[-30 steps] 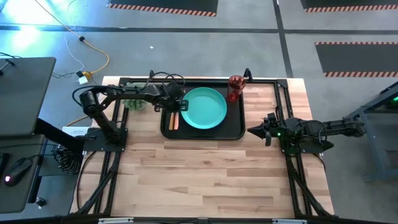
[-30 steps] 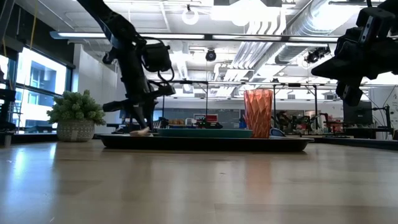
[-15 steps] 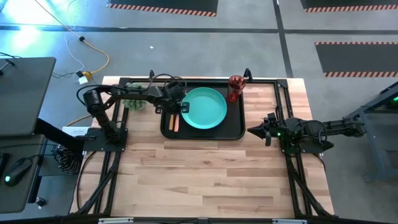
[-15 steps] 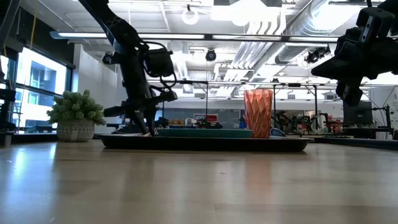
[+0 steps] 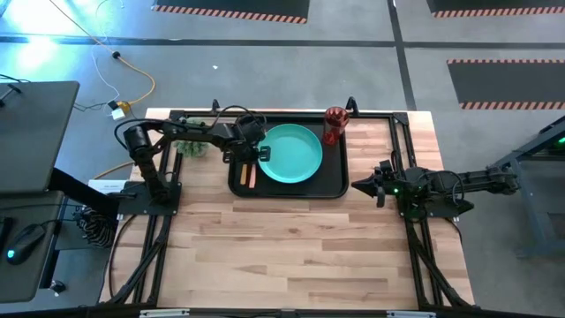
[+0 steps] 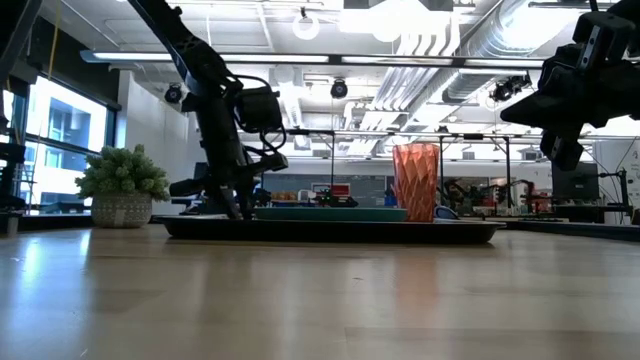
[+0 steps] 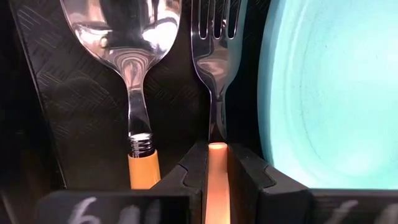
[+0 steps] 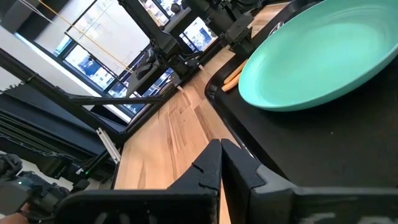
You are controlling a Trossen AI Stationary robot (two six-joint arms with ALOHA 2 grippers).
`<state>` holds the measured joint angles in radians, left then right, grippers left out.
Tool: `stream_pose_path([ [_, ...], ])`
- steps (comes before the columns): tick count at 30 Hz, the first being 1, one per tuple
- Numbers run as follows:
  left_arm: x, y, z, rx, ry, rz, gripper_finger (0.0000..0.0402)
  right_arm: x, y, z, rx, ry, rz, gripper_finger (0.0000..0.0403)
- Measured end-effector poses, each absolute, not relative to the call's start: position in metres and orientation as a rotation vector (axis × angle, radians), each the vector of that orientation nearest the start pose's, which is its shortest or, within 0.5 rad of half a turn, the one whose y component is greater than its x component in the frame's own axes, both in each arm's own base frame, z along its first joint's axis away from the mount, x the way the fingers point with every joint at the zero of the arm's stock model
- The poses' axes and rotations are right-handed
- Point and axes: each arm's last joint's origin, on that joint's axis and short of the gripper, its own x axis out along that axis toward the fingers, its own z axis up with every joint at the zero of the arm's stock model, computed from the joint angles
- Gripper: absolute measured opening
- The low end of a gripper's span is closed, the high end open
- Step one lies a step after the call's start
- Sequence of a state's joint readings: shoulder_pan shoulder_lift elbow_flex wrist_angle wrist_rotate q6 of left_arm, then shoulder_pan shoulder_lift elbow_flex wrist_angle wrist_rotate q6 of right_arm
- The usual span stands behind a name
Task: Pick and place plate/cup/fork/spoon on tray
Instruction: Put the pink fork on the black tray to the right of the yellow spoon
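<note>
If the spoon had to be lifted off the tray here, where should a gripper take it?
Probably by the orange handle, from straight above. The spoon lies flat on the tray beside the fork, which the left gripper holds by its handle. The fingers should straddle the handle's width; the bowl is broad and slick.

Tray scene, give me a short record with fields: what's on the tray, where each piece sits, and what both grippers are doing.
tray: black, at the far side of the table
plate: turquoise, lying flat on the tray
spoon: on the tray, alongside the fork
fork: on the tray between spoon and plate, handle between the left gripper's fingers
cup: dark red, upright at the tray's far right corner
left gripper: low over the tray's left end, shut on the fork handle
right gripper: beside the tray's right edge, shut, holding nothing
</note>
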<state>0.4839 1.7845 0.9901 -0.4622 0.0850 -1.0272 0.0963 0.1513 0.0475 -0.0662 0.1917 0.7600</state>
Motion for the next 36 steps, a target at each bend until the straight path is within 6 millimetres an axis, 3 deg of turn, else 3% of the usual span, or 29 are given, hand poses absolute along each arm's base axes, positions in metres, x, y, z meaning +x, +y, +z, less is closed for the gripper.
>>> stream_pose_path([
  [36, 0.2841, 0.1493, 0.1379, -1.243, 0.942, 0.972, 0.0094, 0.1037, 0.0044, 0.1613, 0.733, 0.124, -0.155, 0.0000],
])
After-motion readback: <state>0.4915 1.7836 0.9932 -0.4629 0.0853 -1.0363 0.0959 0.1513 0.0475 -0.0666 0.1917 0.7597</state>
